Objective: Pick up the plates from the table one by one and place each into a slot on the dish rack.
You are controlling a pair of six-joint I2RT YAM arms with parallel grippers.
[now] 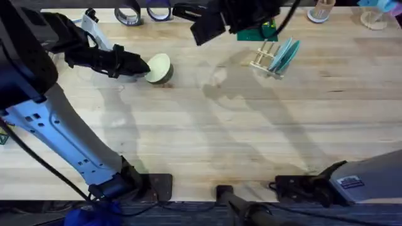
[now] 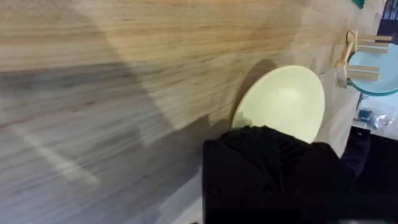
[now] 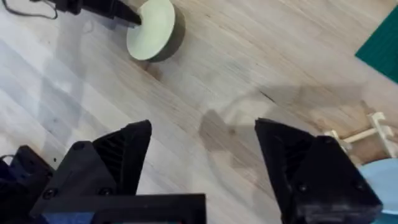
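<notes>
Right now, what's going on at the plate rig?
The left gripper is shut on the pale yellow plate, which is tilted up off the table left of centre. The right gripper hangs open above the table near the dish rack. Two blue plates already stand in the rack's slots, so the yellow one looks like the last to go.

The wood table [image 1: 207, 138] carries the dish rack [image 1: 265, 58] and tape rolls [image 1: 129, 15].
</notes>
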